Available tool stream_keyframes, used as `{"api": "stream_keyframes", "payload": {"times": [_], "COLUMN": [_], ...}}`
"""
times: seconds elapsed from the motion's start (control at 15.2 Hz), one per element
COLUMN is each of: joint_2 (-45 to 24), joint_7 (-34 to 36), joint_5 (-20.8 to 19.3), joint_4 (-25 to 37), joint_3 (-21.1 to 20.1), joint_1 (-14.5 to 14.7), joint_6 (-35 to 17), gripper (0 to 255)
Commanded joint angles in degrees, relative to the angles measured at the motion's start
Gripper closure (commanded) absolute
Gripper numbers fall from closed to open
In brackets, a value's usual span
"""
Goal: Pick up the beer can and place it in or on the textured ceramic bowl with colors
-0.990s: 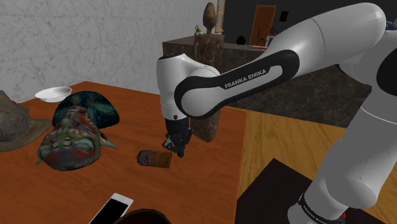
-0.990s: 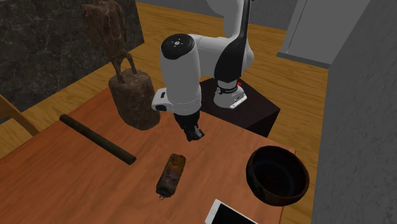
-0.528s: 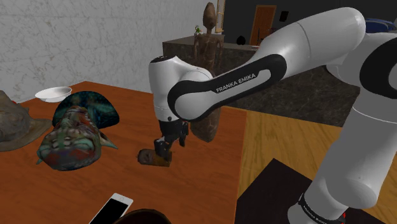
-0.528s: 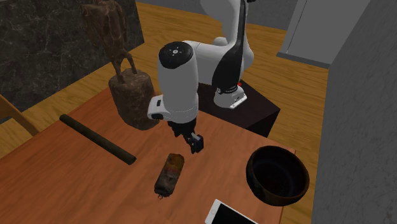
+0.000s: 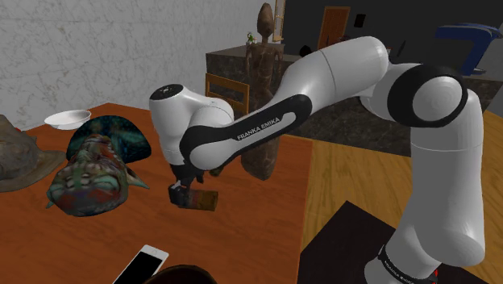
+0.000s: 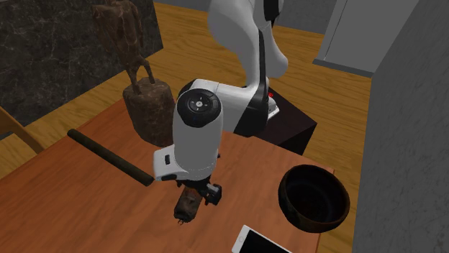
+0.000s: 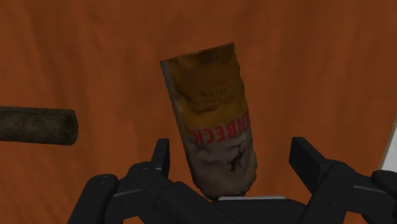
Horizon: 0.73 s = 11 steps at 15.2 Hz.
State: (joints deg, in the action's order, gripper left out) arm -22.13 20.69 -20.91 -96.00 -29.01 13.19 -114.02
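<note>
A dark rod (image 7: 35, 125) lies off to one side of the gripper (image 7: 232, 156). The gripper hangs low over the table (image 7: 95, 51), fingers (image 7: 160, 156) wide apart, gripping nothing; the crumpled can (image 7: 210, 114) lies flat between them, untouched. A dark bowl (image 6: 316, 169) sits near, on the other side.

The reddish-brown wooden surface (image 5: 242, 238) is overlooked from beside the black stand (image 5: 347, 246) in the shoulder view and from high opposite in the second exterior view; the crumpled yellow-brown can (image 7: 212, 124), shared by all, is framed closely in the wrist view.
</note>
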Motion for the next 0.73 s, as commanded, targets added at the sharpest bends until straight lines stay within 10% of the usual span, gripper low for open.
{"api": "stream_keyframes", "payload": {"times": [0.0,0.66], "joint_2": [-1.82,-3.82], "joint_7": [-0.79,0.12], "joint_5": [-1.73,-3.20], "joint_4": [1.37,-0.83], "joint_3": [0.35,1.20], "joint_1": [0.62,0.54], "joint_6": [-0.51,-4.45], "gripper": [0,0]}}
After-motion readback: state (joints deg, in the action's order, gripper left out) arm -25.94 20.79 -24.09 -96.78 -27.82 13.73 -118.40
